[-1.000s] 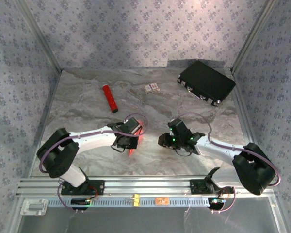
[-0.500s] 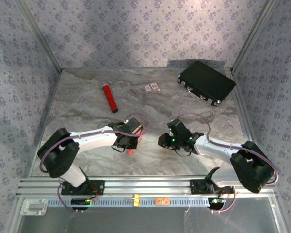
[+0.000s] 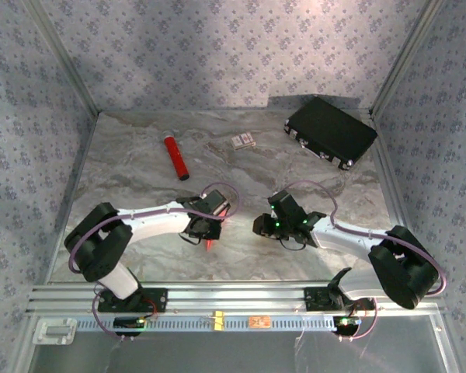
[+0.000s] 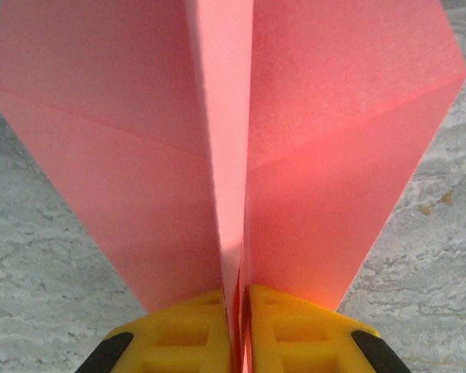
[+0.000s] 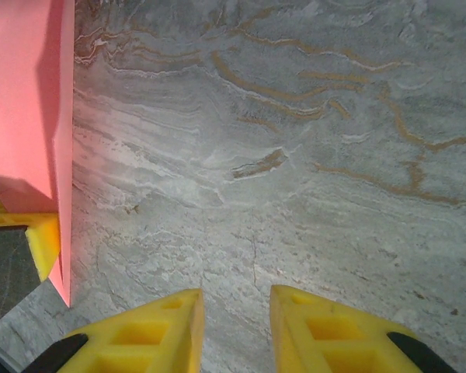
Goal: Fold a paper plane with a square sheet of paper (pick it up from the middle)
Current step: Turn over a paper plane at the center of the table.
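The square sheet of paper now shows as the folded pink-red paper plane (image 4: 318, 140), with a centre crease and two wings spreading away from me. My left gripper (image 4: 234, 299) is shut on its crease, the yellow fingers (image 4: 179, 334) pressed to either side. From above, a sliver of the paper plane (image 3: 209, 243) pokes out under the left gripper (image 3: 207, 230) near the table's front middle. My right gripper (image 3: 259, 226) sits just to the right of it, facing it. In the right wrist view the right gripper (image 5: 235, 307) is open over bare marble, with the paper plane (image 5: 23, 101) at the left edge.
A glossy red cylinder (image 3: 176, 158) lies at the back left of the marble table (image 3: 140, 179). A small printed card (image 3: 243, 141) lies at the back middle and a black case (image 3: 331, 131) at the back right. Patterned walls close in three sides.
The left arm has shifted slightly, and less pink paper shows beside its wrist from above. The right arm has stayed put.
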Controlling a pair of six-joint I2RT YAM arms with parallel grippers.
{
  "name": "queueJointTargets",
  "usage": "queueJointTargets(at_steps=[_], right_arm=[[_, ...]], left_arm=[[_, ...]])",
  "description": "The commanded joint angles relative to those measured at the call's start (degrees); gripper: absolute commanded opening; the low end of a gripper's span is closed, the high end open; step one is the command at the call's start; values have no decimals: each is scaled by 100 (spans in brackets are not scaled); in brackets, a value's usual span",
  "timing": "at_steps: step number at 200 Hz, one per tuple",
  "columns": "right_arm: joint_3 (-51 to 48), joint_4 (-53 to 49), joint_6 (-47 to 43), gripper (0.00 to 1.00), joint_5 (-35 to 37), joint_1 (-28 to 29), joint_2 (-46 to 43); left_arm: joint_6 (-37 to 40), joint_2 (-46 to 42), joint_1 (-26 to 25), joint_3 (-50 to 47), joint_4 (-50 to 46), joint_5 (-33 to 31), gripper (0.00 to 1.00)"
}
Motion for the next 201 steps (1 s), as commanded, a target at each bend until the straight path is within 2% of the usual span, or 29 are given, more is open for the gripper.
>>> queueJointTargets(at_steps=[1,74,150,162,201], right_arm=[[138,-93,-58,30,-5,41,45],[251,-350,-171,30,58,41,-119],[59,-710,-314,31,108,-126,-827],[-11,-724,-331,31,58,-200,-949],[-166,-779,-370,32,-90,-426,-1276]], left_arm=[[33,127,-35,104,-56,66,12],[-113,527,-114,139,-226,-149,15],[-898,1133,-419,596,-432,-445,26],[-1053,1200,-456,640,-442,-453,32],[-1361,1234,-474,671,-331,-406,32]])
